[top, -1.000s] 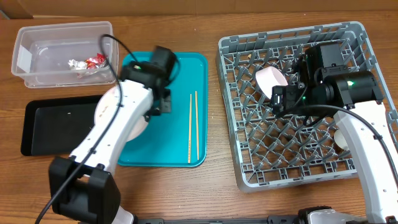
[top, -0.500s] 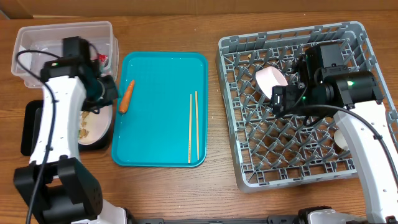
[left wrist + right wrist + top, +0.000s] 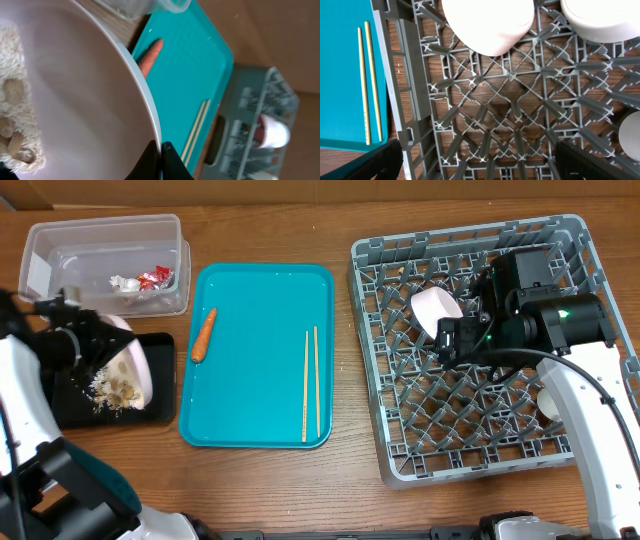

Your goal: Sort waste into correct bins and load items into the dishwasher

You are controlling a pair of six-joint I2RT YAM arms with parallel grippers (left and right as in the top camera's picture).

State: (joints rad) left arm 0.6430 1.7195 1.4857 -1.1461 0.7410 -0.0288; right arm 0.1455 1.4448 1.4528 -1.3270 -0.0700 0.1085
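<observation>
Since the earlier frames the left arm has swung off the teal tray [image 3: 265, 350], past the clear tub [image 3: 105, 240], and out to the far left of the worktop [image 3: 340, 490]. The right arm has not shifted.

The left tool [image 3: 98, 343] is clamped on the rim of the round white plate [image 3: 132, 368]. In the wrist view its fingers [image 3: 167, 160] are pinched narrow over the edge. The plate is tipped steeply, its low edge down over the black tray [image 3: 60, 405] directly below the tool. Tan and white food scraps [image 3: 113, 388] are still on the plate, sliding off its low edge toward that tray.

Beyond the tool, the tub holds red and silver-white wrappers [image 3: 140, 280]. The carrot [image 3: 204, 335] lies alone on the teal tray just past the plate's raised rim. The two chopsticks [image 3: 310, 385] lie side by side farther across the same tray, well apart from the tool.

The right tool [image 3: 480, 167] hovers over the grey dish rack [image 3: 400, 430], spread wide and holding nothing. Only its two dark fingers [image 3: 375, 162] show, at the bottom corners of its wrist view. A pink bowl [image 3: 437, 310] sits tilted among the pegs just ahead of the tool, apart from both fingers.
</observation>
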